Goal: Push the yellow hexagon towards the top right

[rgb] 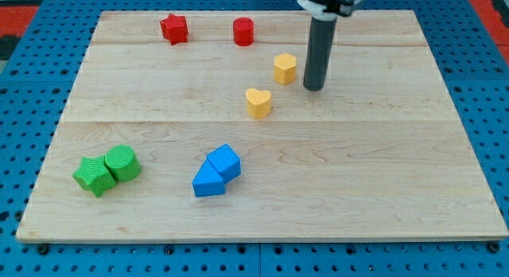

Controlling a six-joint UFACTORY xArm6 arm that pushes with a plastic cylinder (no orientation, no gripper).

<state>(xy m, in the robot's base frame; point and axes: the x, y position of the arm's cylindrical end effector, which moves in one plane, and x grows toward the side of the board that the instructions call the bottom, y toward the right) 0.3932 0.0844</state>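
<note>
My tip [314, 87] stands on the tabletop [382, 165], just beside the yellow hexagon [285, 68] at the view's right, holding nothing.

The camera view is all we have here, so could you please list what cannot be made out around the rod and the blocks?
- Arm above the rod: cut off by the view's top edge; only my tip, the rod and the white end above it show.
- Far sides of the two green blocks and two blue blocks: hidden by the blocks themselves.
</note>
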